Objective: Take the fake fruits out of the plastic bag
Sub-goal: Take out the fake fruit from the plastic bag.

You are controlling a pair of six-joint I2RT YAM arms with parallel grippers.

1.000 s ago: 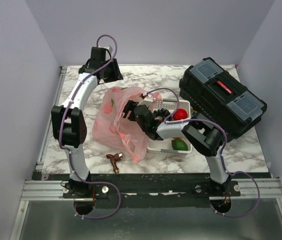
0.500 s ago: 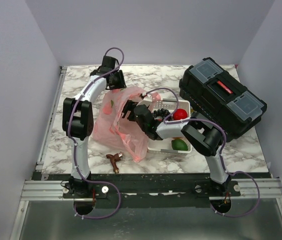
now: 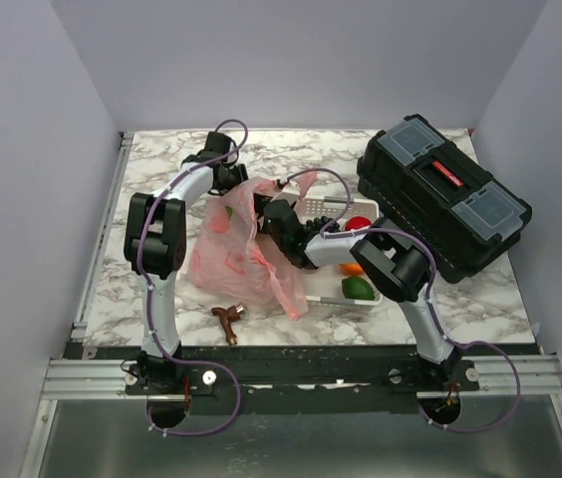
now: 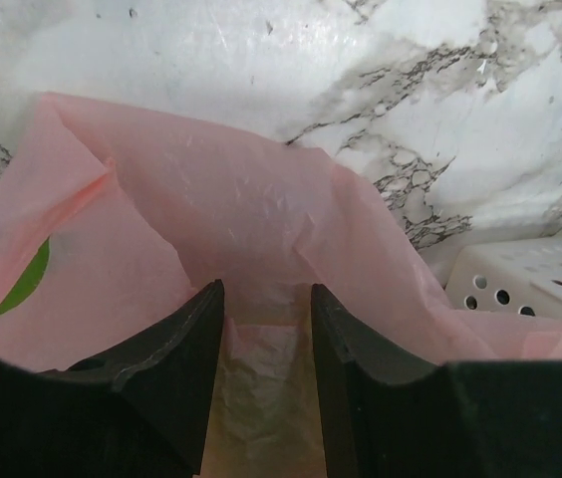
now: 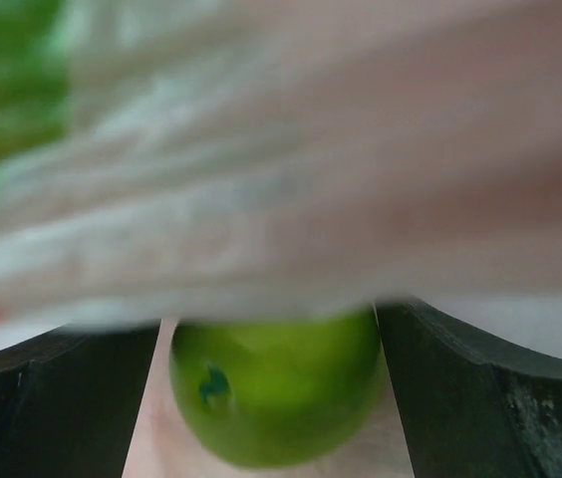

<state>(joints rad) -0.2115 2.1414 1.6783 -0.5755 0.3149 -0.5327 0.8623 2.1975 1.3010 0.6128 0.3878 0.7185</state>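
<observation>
At the upper left of the marble table [image 3: 146, 149], the left gripper [image 3: 227, 181] reaches down to the top edge of the bag [image 3: 231, 259]. Its wrist view shows the two fingers [image 4: 186, 378] a little apart over the pink film, and the film tents up toward them. The bag sits left of centre, slumped and crinkled. Below it, near the table's bottom edge, lies a small brown object [image 3: 227, 321].

At the bag's right edge the right gripper [image 3: 264, 212] pokes into the film. Its wrist view is blurred, but the jaws stand wide apart. A light green fruit [image 5: 276, 393] lies between them, with pink film over and under it. I cannot tell whether either finger touches it.

Just right of the bag, a white tray [image 3: 333, 299] holds an apple [image 3: 362, 223], an orange [image 3: 353, 269] and a dark green fruit [image 3: 358, 289]. A black toolbox [image 3: 445, 189] fills the upper right.
</observation>
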